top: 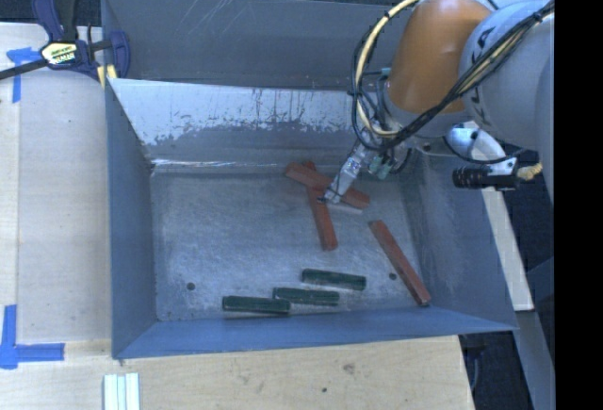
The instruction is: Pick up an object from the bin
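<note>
My gripper (339,182) reaches down at the back right of the bin floor, its tip right over the spot where two red-brown flat sticks cross. One of these sticks (306,176) lies slanting from back left to right, partly hidden under the gripper. The other (324,223) runs from the crossing toward the front. A third red-brown stick (399,262) lies apart, to the right, along the foot of the right wall.
Three dark green sticks lie near the front wall: one (333,279) nearest the middle, one (304,297) just in front of it, one (256,305) to the left. The arm with its orange cover and cables hangs over the bin's back right corner.
</note>
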Available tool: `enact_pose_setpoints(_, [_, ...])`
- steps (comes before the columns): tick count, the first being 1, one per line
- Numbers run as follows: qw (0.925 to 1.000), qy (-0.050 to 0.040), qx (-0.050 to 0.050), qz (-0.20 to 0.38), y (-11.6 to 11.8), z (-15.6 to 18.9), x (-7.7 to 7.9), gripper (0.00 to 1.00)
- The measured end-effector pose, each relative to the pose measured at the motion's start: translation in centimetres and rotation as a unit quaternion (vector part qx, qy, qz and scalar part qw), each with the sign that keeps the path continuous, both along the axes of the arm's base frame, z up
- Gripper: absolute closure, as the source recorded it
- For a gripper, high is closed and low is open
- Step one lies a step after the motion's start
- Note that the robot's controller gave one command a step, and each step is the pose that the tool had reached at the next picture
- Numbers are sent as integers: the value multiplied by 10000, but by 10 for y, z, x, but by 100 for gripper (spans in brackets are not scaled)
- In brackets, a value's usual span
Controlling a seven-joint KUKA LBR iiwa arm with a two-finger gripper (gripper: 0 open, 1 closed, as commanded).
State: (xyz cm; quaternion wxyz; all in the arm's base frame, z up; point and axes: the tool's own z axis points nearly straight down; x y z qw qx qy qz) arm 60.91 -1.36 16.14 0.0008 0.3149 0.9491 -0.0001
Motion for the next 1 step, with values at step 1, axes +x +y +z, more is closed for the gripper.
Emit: enact_pose_setpoints(1, [10000,-6,9,61,-1,-81,-4,100])
